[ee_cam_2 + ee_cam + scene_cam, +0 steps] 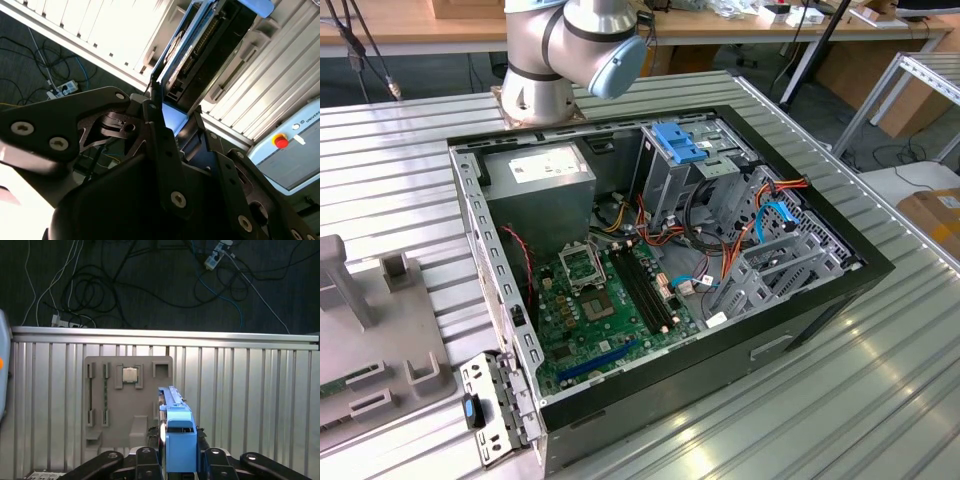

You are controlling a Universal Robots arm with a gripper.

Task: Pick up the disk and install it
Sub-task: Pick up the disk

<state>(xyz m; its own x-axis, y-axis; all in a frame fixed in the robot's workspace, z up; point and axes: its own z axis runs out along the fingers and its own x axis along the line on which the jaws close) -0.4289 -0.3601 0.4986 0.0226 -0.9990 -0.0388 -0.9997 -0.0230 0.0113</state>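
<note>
Black 2-finger pincer [174, 119], second wrist view: clenched on the disk [200, 40], the flat silver-grey metal hard drive in its bright blue plastic carrier rail. The fingers [156, 135] bear on its 2 broad faces at the near end. Grip looks seated to me.

Key relation: the disk's long axis runs straight out of the pincer, in line with the fingers. In the first wrist view the disk [177, 425] reads edge-on and points down toward the ribbed aluminium desk [250, 390]. I judge it to be carried clear of the surface, not resting on anything.

Below it lies a flat grey plastic fixture plate [150, 367] with a square silver processor chip [130, 374] seated in 1 pocket. The disk hangs over that plate's edge.

Exterior view: the fixture plate [360, 350] is at that view's left. The open black computer case [880, 265] is to its right. A tall grey metal drive cage [665, 190] with a blue plastic bracket [677, 143] on top stands at the case's far side, beside the grey power-supply box [545, 185].

Judgement: the disk is outside the case, on the fixture side. Picked up, not installed.
</note>
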